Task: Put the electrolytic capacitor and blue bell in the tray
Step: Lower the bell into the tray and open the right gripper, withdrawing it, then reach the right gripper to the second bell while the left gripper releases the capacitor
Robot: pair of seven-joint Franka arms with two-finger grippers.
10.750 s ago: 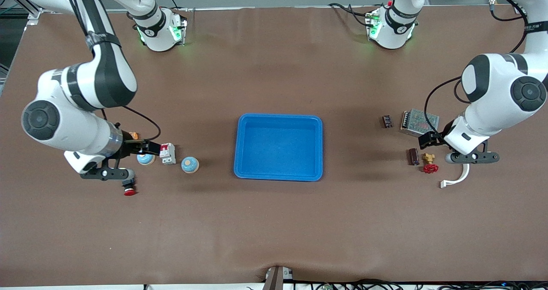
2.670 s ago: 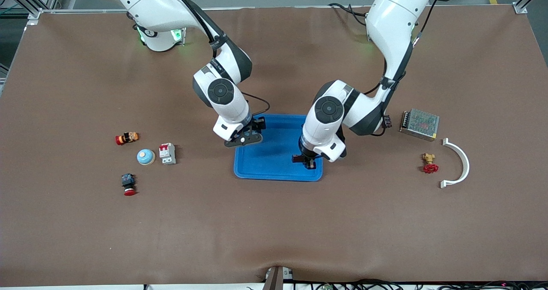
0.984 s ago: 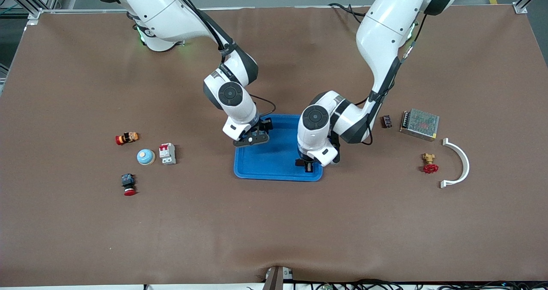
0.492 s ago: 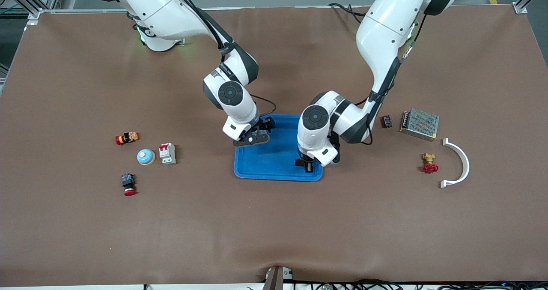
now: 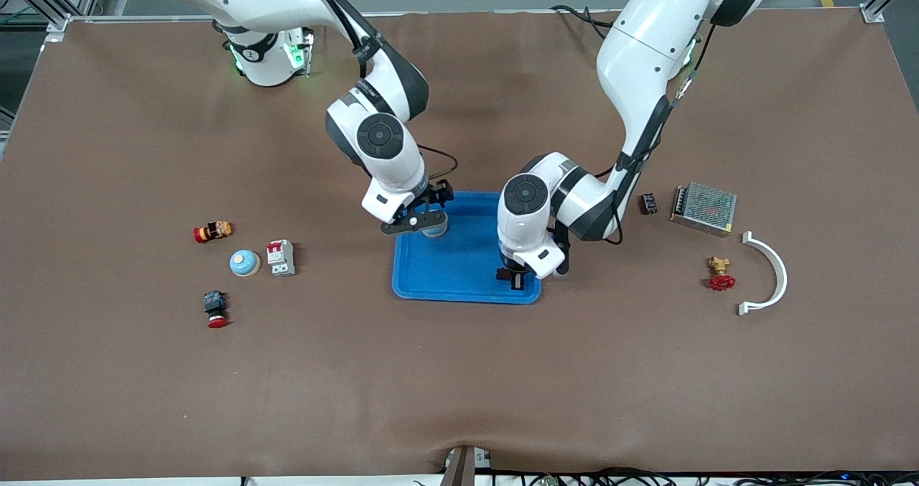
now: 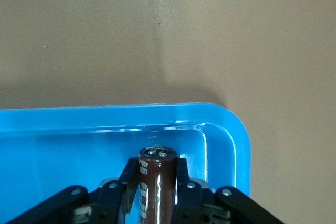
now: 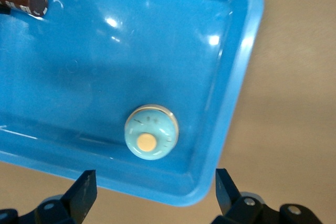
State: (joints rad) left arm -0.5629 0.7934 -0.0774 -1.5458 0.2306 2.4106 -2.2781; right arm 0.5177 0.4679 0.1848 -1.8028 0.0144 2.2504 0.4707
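Over the tray (image 5: 459, 270), front view: my right gripper (image 5: 415, 222) hangs above the blue bell (image 5: 434, 229); my left gripper (image 5: 515, 278) is low in the tray. Left wrist: fingers opening around the capacitor (image 6: 156, 184). Right wrist: fingers (image 7: 84, 190) spread wide, bell resting in the tray.
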